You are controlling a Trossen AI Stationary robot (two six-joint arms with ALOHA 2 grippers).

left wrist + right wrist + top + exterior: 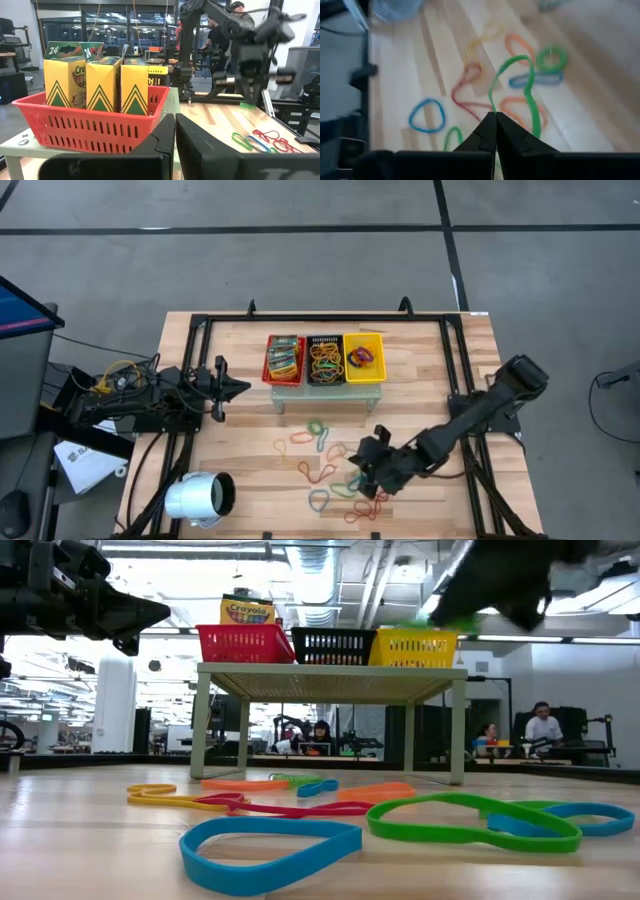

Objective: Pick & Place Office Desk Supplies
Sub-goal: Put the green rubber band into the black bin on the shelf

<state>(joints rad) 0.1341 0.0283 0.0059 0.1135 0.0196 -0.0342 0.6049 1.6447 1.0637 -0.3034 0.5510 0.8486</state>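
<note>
Several coloured rubber bands [322,448] lie loose on the wooden table in front of the baskets. My right gripper [366,463] hangs above their right part, shut on a green rubber band [522,75]. My left gripper [238,388] is shut on nothing. It stays level at the table's left, pointing toward the red basket [90,125], which holds crayon boxes [95,82]. The black basket [325,358] and the yellow basket [364,357] hold more bands. My right gripper pinches the green rubber band between its two fingertips, at one spot of the loop [493,106]. The fingers slant down from the table's right side. The rest of the loop [534,107] trails below the tips, slack. Whether it is clear of the table I cannot tell.
The three baskets stand side by side on a small pale stand [330,675] at the table's far middle. A white cylinder [200,498] lies at the near left. Black frame rails [455,370] run along the table's sides. People sit in the room beyond.
</note>
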